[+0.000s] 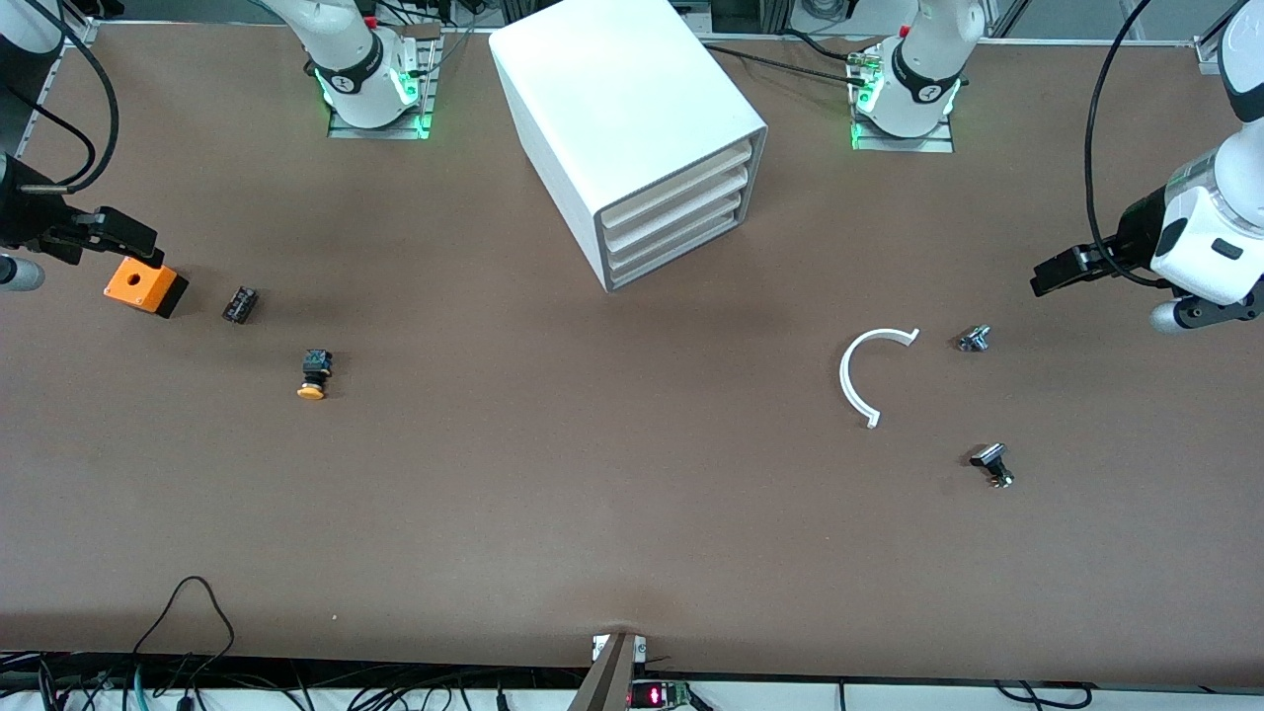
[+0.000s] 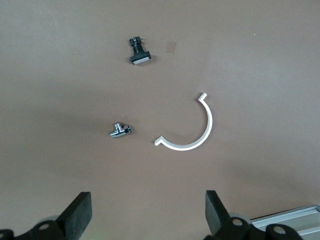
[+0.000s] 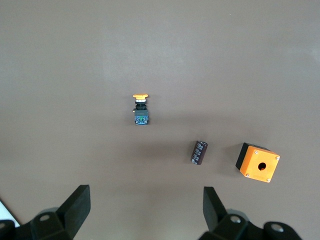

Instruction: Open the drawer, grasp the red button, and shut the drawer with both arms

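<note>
The white cabinet [image 1: 622, 109] stands between the two arm bases, with all four cream-fronted drawers [image 1: 679, 197] shut. Which is the task's drawer I cannot tell. The button is hidden from every view. My left gripper [image 1: 1047, 276] hangs open over bare table at the left arm's end, high above a small metal part [image 1: 974, 339]. Nothing lies between its fingers in the left wrist view [image 2: 148, 210]. At the right arm's end my right gripper [image 1: 138, 242] is open and empty [image 3: 147, 207] high above and to one side of an orange box with a hole [image 1: 145, 286].
Beside the orange box [image 3: 257, 162] lie a dark cylinder [image 1: 240, 304] and a yellow-capped button [image 1: 314, 375]. Toward the left arm's end lie a white half ring [image 1: 859, 380] and a black-capped part [image 1: 992, 464]. Cables run along the table edge nearest the front camera.
</note>
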